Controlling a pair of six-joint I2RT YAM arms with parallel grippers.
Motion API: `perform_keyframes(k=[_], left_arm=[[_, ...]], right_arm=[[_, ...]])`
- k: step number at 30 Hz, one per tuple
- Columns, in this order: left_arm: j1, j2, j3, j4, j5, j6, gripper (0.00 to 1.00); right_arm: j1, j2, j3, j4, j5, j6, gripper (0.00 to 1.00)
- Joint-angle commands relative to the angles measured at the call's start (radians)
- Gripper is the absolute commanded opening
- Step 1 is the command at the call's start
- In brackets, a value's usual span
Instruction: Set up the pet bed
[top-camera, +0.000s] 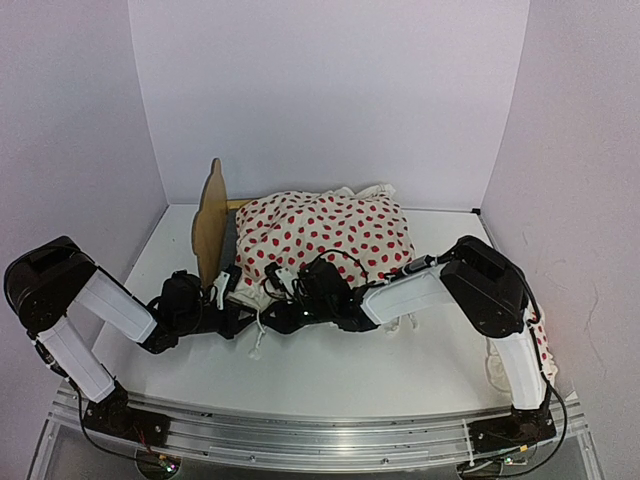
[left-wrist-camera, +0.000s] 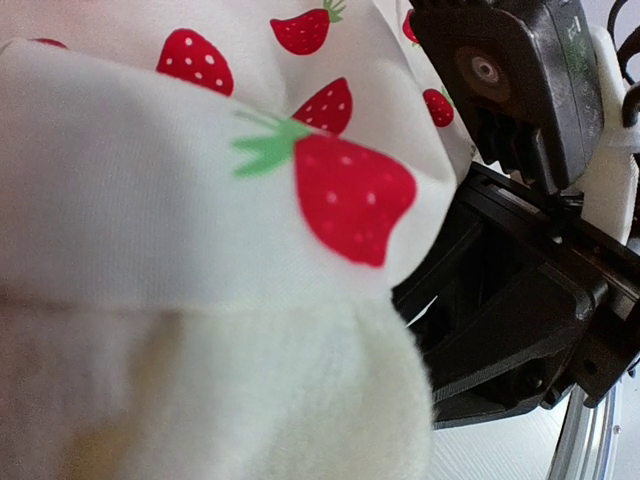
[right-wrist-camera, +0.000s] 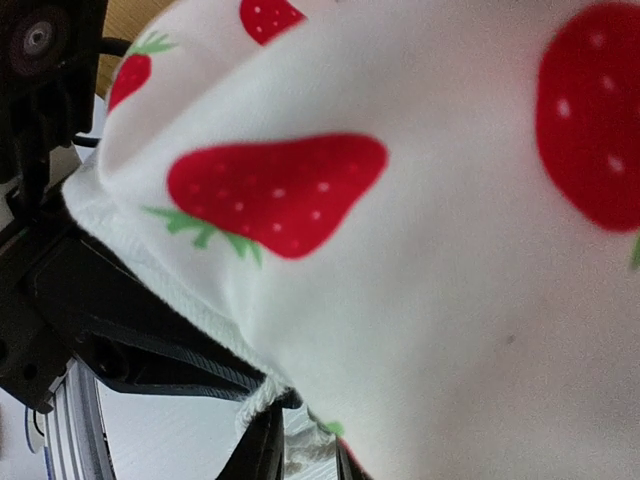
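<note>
The pet bed's plywood headboard (top-camera: 210, 228) stands upright at the left, and a strip of its dark base (top-camera: 231, 240) shows beside it. The white strawberry-print duvet (top-camera: 330, 235) lies heaped over the rest of the bed. Both grippers meet at the duvet's near-left edge. My left gripper (top-camera: 232, 296) is at that edge; the duvet (left-wrist-camera: 200, 250) fills most of its wrist view, and its dark jaw shows at the right. My right gripper (right-wrist-camera: 305, 455) has its dark fingers (right-wrist-camera: 262, 450) close together with the duvet's (right-wrist-camera: 420, 250) hem and cord between them.
A second piece of red-printed white fabric (top-camera: 540, 350) lies at the right edge, behind the right arm's upright link. White walls close in the back and both sides. The arms' mounting rail (top-camera: 320, 435) runs along the near edge.
</note>
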Motion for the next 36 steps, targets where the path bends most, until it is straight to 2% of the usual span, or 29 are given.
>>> perform_keyframes(k=[1,17,22,28,30,34,36], left_arm=[[0.006,0.008,-0.003,-0.011,0.005,-0.018,0.0],[0.006,0.014,-0.004,-0.003,0.013,-0.015,0.0],[0.006,0.013,-0.003,-0.01,0.01,-0.015,0.0],[0.006,0.001,0.006,-0.04,0.01,-0.013,0.0],[0.005,-0.016,0.028,-0.121,0.02,-0.015,0.08],[0.007,-0.095,0.106,-0.374,0.025,-0.029,0.34],[0.007,-0.134,0.138,-0.492,0.028,-0.042,0.4]], right_arm=[[0.002,0.029,0.033,0.024,0.009,-0.025,0.19],[0.022,0.064,0.078,-0.012,0.045,-0.108,0.25],[0.023,0.049,0.076,-0.008,0.075,-0.113,0.09],[0.023,0.004,0.043,-0.008,0.076,-0.097,0.01],[0.023,-0.006,0.035,-0.008,0.075,-0.078,0.0],[0.023,-0.024,0.01,-0.01,0.09,-0.009,0.0],[0.023,-0.031,0.0,-0.009,0.093,0.019,0.0]])
